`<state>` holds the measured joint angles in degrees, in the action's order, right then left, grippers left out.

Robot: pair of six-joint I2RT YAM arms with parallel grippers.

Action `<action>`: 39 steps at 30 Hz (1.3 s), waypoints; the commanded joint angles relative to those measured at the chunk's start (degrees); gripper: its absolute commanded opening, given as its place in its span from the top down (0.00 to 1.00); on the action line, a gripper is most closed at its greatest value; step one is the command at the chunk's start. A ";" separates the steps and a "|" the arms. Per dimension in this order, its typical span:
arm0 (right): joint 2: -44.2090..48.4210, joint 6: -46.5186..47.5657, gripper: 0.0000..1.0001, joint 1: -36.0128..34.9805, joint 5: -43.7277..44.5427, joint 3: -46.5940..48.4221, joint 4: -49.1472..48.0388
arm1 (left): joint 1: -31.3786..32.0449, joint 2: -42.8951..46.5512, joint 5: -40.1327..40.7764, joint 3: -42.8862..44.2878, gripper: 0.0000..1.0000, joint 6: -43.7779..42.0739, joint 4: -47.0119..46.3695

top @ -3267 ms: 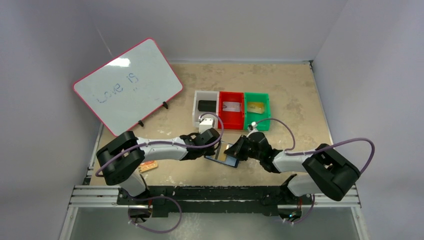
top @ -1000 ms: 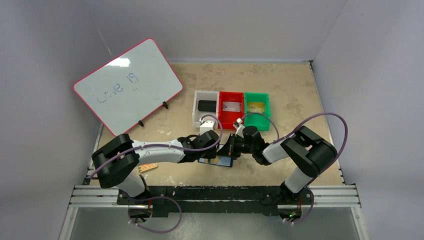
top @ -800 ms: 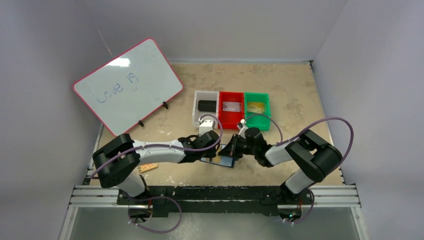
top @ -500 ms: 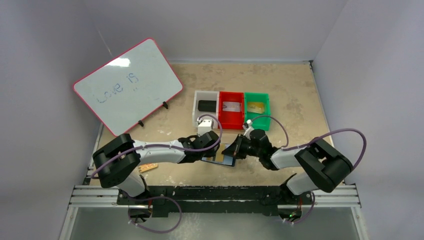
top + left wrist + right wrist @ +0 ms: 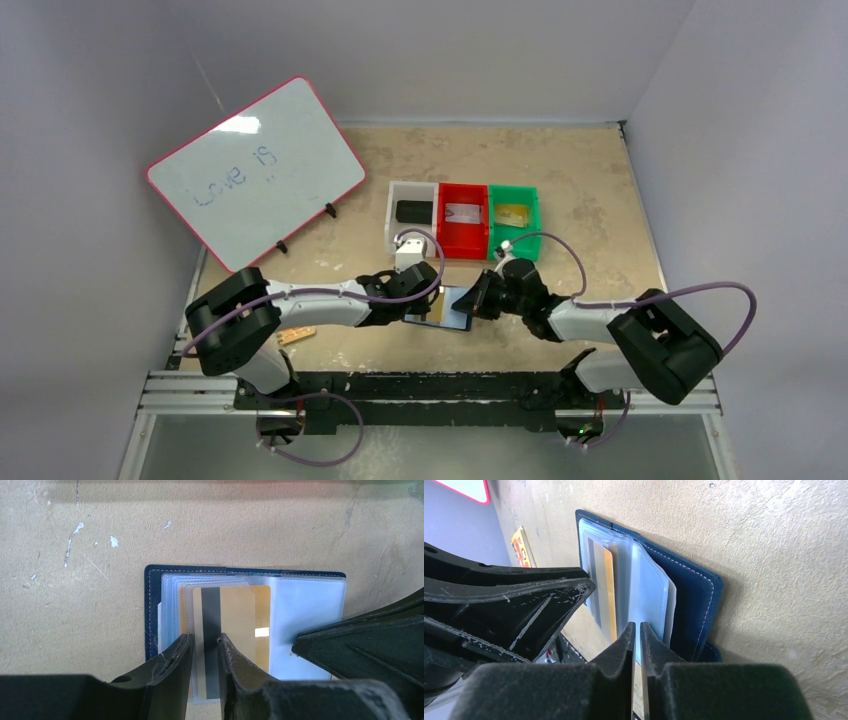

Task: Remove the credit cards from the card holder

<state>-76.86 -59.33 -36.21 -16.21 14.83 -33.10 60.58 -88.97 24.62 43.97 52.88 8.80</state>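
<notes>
The navy card holder (image 5: 441, 309) lies open on the table between both grippers. In the left wrist view its navy cover (image 5: 150, 605) frames a fan of clear sleeves. A gold credit card (image 5: 235, 615) with a black stripe sits in one sleeve. My left gripper (image 5: 204, 641) hovers over that sleeve's near edge, jaws a narrow gap apart with nothing between them. My right gripper (image 5: 637, 628) is pinched on a clear sleeve (image 5: 650, 592) at the holder's right half. The card's gold edge (image 5: 609, 582) shows there too. From above, the left gripper (image 5: 424, 298) and right gripper (image 5: 479, 300) flank the holder.
White (image 5: 392, 214), red (image 5: 463, 240) and green (image 5: 536, 214) bins stand in a row behind the holder, each with a card inside. A pink-framed whiteboard (image 5: 255, 170) leans at the far left. An orange pad (image 5: 297, 334) lies near the left arm's base.
The right arm's elbow has swung out to the right and its gripper has drawn back rightwards. The holder's right side now lies flatter and more open. The left gripper stayed in place.
</notes>
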 commanded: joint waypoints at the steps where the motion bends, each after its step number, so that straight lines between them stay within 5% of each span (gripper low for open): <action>1: 0.10 1.14 0.93 0.28 -0.79 1.14 -2.04 | 0.13 -0.74 0.77 -1.25 0.75 -1.12 4.65; 5: -2.37 0.85 0.83 0.31 -3.59 1.36 -6.31 | 0.14 -0.74 0.54 -1.26 0.75 -1.24 4.64; 18: -10.45 0.48 0.80 0.29 -9.38 2.97 -16.80 | 0.25 -0.91 0.82 -1.18 0.81 -1.47 4.91; 25: -12.74 -0.88 1.00 0.27 -10.61 2.41 -19.86 | 0.30 -0.65 1.42 -1.26 0.83 -1.41 5.33; 33: -7.42 -0.87 1.00 0.69 -5.91 0.56 -13.57 | 0.25 -0.86 2.17 -1.26 0.85 -1.44 6.13; 39: -9.42 -0.06 0.80 0.64 -7.47 2.37 -13.11 | 0.28 -1.03 1.66 -1.17 0.88 -1.76 5.64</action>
<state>-85.14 -60.01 -35.83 -23.51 15.73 -46.50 60.82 -88.97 26.30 43.97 52.64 9.96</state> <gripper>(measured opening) 0.172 0.132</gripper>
